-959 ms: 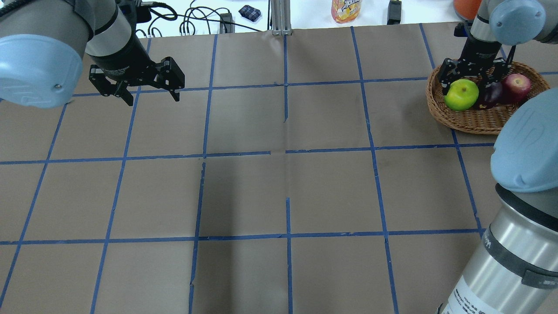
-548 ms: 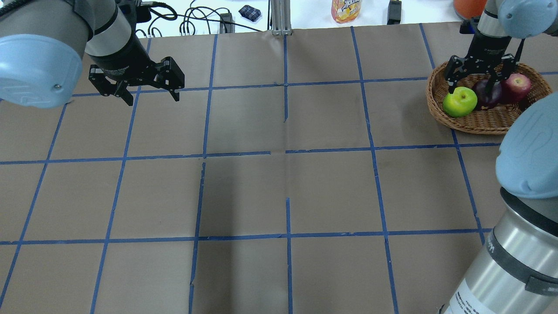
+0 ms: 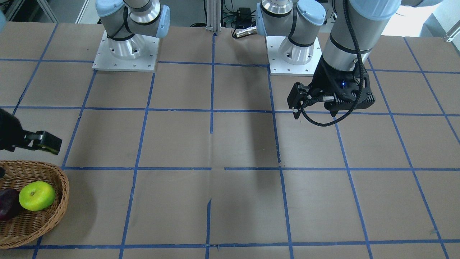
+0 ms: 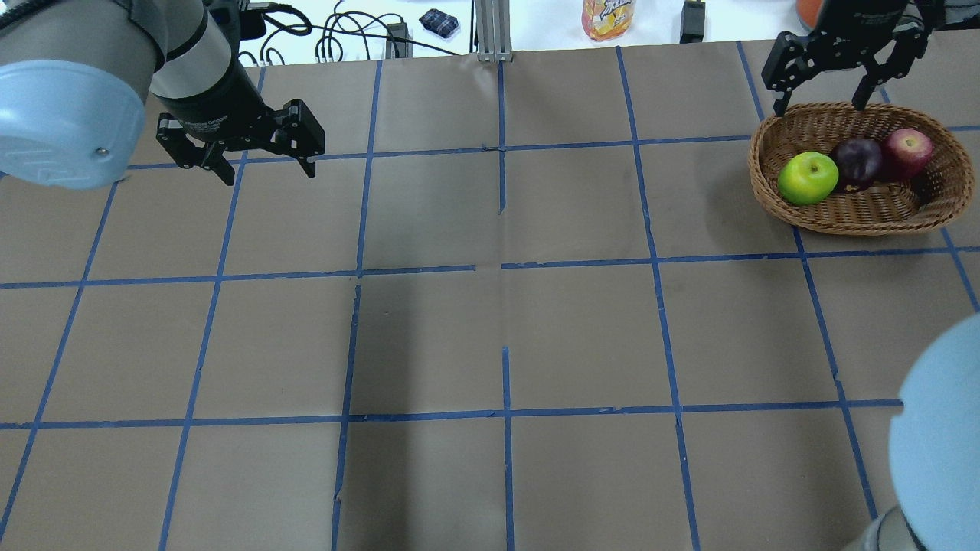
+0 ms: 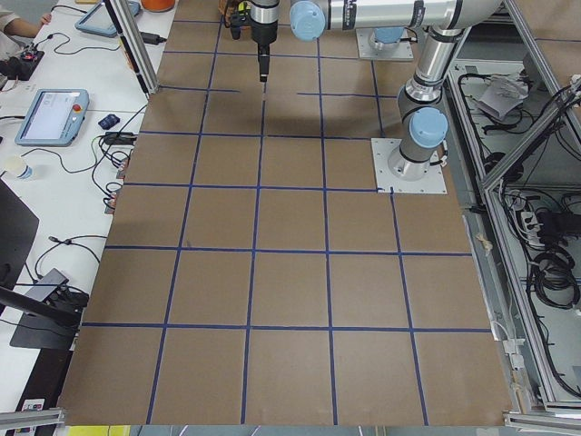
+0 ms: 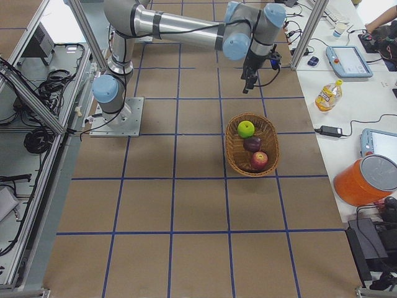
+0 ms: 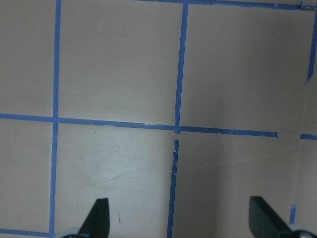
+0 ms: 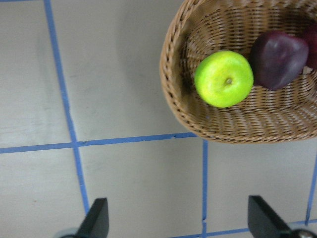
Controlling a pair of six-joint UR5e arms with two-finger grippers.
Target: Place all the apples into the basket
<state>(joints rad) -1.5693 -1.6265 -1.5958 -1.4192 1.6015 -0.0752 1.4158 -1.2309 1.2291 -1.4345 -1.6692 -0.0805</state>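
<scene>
The wicker basket [image 4: 922,214] stands at the table's far right and holds all three apples: the lime green apple [image 4: 808,177], the dark maroon apple [image 4: 857,161] and the red apple [image 4: 907,150]. They also show in the exterior right view, green [image 6: 246,128], maroon [image 6: 252,144] and red [image 6: 259,160]. My right gripper [image 4: 821,105] is open and empty, raised above the basket's far rim. My left gripper [image 4: 268,174] is open and empty, hovering over the far left of the table. The right wrist view looks down on the green apple [image 8: 224,78] in the basket [image 8: 173,94].
Beyond the table's far edge lie cables, a drink bottle [image 4: 608,18] and an orange container [image 6: 366,180]. The brown table [image 4: 490,321] is marked with blue tape squares. The two arm bases [image 3: 125,46] stand at the near edge.
My right gripper let go of the green apple, which now rests in the basket, and rose up and away toward the basket's far rim. The left arm has not moved.
</scene>
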